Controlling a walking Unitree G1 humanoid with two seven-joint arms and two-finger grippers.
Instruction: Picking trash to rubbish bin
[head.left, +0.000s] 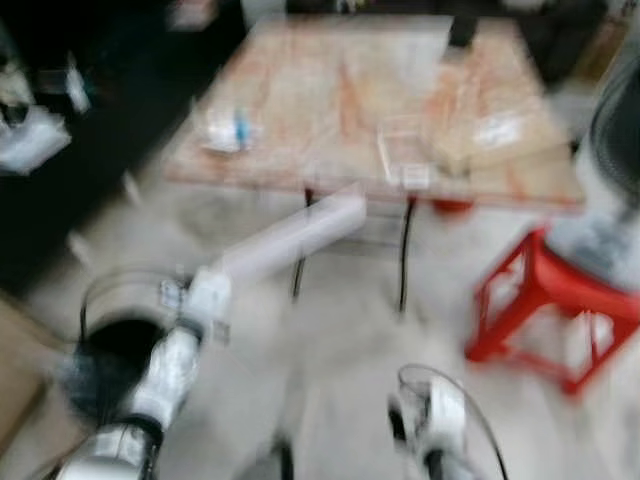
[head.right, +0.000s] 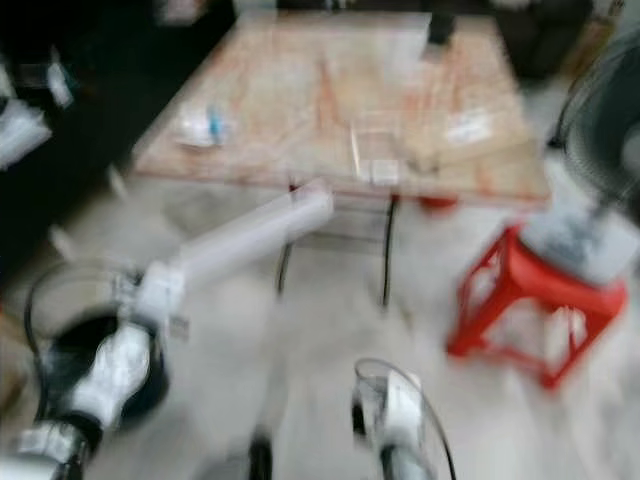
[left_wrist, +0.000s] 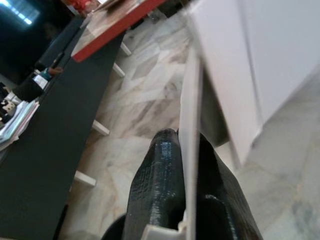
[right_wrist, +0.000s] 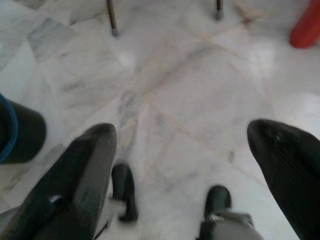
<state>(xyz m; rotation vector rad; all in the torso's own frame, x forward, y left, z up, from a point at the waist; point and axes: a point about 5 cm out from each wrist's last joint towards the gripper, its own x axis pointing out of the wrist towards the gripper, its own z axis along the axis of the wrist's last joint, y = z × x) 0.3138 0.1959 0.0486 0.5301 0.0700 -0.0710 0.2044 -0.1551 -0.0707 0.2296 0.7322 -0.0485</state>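
The pale veined marble floor (right_wrist: 190, 95) looks polished and glossy. Standing on it, the red plastic stool (head.left: 545, 300) is smooth, and the left gripper's black fingers (left_wrist: 160, 185) show a finely textured sheen.

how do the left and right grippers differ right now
The left gripper is shut on a white box, its fingers pinching a thin flap; the right gripper is open and holds nothing. The left is raised toward the table; the right points down at the floor. Both have black fingers.
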